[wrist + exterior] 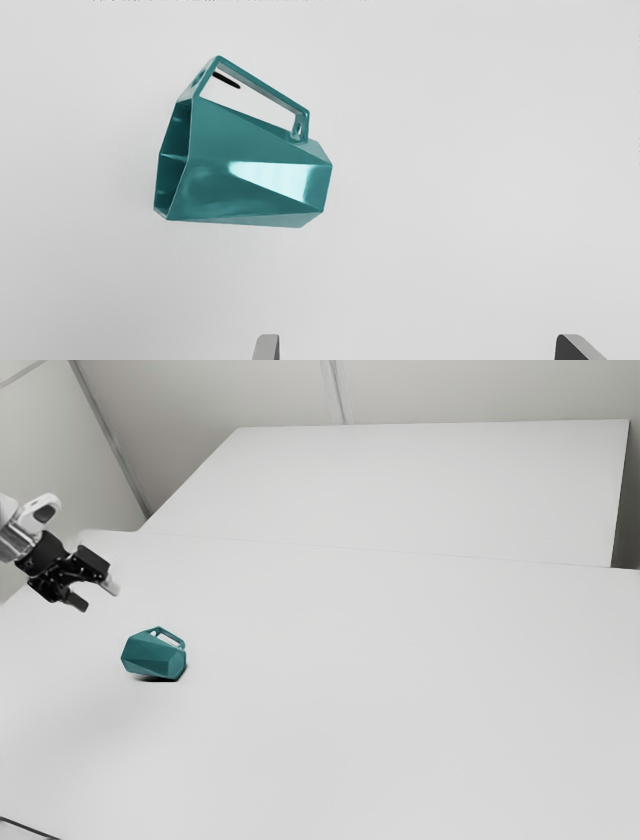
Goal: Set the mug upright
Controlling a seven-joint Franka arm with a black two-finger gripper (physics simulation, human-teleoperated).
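Observation:
The gripper (98,598) hangs above the table toward the exterior view's left, apart from the mug. In the wrist view the gripper (417,345) is open, its two fingertips far apart with bare tabletop between them. A teal faceted mug (152,657) lies on its side on the table, below the gripper and a little toward the exterior view's right. Seen from the hand, the mug (250,170) shows its open mouth at one end, its closed base at the other and an angular handle along its side. Nothing touches it.
The white tabletop (380,690) stretches around the mug. Beyond its far edge stands a large white panel or surface (420,490), with pale walls behind. A thin dark line (30,829) crosses the exterior view's lower left corner.

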